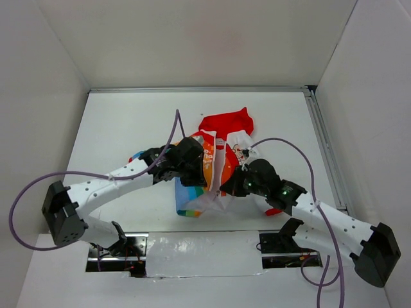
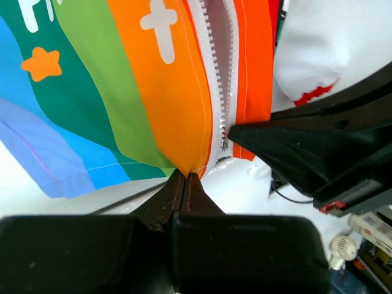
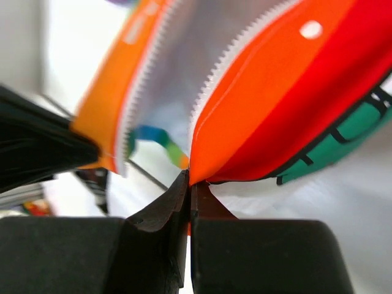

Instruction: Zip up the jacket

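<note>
The jacket (image 1: 215, 168) lies in the middle of the table, its red hood (image 1: 226, 121) toward the back and rainbow stripes at its near hem. My left gripper (image 1: 204, 168) is shut on the orange bottom corner of the jacket's left front panel (image 2: 177, 110), beside the white zipper teeth (image 2: 215, 79). My right gripper (image 1: 226, 187) is shut on the orange-red bottom corner of the other front panel (image 3: 257, 110). The zipper is open at the bottom, and both zipper edges (image 3: 214, 79) show in the right wrist view. The two grippers are close together.
White walls enclose the table (image 1: 128, 122) on three sides. A metal rail (image 1: 324, 147) runs along the right edge. Purple cables (image 1: 38, 186) loop off both arms. Each gripper shows as a dark shape in the other's wrist view, the right one in the left wrist view (image 2: 306, 147).
</note>
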You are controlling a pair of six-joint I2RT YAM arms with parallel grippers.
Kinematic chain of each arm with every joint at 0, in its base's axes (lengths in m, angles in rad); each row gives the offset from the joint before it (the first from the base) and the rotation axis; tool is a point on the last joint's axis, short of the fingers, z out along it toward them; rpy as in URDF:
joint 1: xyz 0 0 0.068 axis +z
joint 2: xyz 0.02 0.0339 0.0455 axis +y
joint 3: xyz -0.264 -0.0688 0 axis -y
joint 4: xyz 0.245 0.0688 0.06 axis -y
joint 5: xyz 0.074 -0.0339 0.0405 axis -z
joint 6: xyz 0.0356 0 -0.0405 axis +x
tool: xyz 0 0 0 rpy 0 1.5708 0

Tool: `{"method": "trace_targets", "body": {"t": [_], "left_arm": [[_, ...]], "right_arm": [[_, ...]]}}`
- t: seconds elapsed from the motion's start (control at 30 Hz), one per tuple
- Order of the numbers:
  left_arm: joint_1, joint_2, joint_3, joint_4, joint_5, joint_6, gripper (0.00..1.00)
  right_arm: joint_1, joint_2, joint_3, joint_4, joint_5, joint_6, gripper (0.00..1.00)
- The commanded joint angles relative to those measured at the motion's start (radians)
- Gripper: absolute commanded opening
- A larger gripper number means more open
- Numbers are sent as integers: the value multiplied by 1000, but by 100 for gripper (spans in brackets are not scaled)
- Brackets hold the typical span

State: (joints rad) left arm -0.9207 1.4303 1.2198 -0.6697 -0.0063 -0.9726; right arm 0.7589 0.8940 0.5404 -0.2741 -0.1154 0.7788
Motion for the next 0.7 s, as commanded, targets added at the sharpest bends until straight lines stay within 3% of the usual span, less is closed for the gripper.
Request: {"method": "trace_targets", "body": {"t": [0.0,0.2,0.37,0.67], "left_arm": [[2,-80,-45,65,11,-40,0],[2,-223,-121,159,11,-45,0],[3,-245,-131,194,-63,-34,0],[2,-229,-114,254,-35,-18,0]], "right_arm": [[-13,-81,-72,304,-72,-1,0],[-18,-199,-132,524,-122,-87,0],[-12,-245,-103,506,-190,-208,0],[-4,-233,-141,504,-136,-217,0]]}}
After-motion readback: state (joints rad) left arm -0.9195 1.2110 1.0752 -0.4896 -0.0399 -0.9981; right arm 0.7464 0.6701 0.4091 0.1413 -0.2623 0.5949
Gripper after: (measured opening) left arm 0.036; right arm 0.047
